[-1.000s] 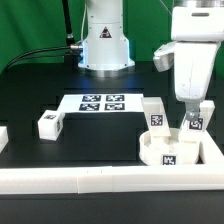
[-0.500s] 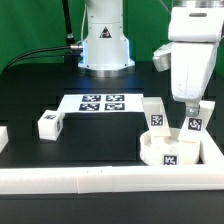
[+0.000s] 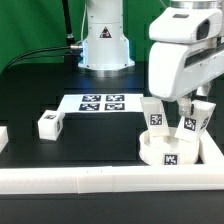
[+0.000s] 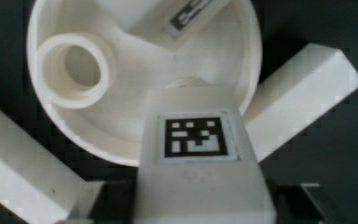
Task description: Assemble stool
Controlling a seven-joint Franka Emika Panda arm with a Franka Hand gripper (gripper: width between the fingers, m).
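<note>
The round white seat (image 3: 160,150) lies at the exterior view's right, a tag on its near side. My gripper (image 3: 190,108) is shut on a white tagged leg (image 3: 189,123), which stands slanted in the seat's right side. In the wrist view this leg (image 4: 197,150) fills the space between my dark fingers (image 4: 115,200), above the seat (image 4: 140,90) and its round recess (image 4: 73,65). A second leg (image 3: 154,113) stands in the seat's left side. A third leg (image 3: 50,124) lies at the exterior view's left.
The marker board (image 3: 103,102) lies flat in front of the robot base (image 3: 105,45). A long white rail (image 3: 90,181) runs along the front and another rail (image 3: 212,150) borders the seat on the right. Black cables trail at the far left.
My gripper has shut on the right leg in the seat. The hand has since turned in place, and the leg has turned with it.
</note>
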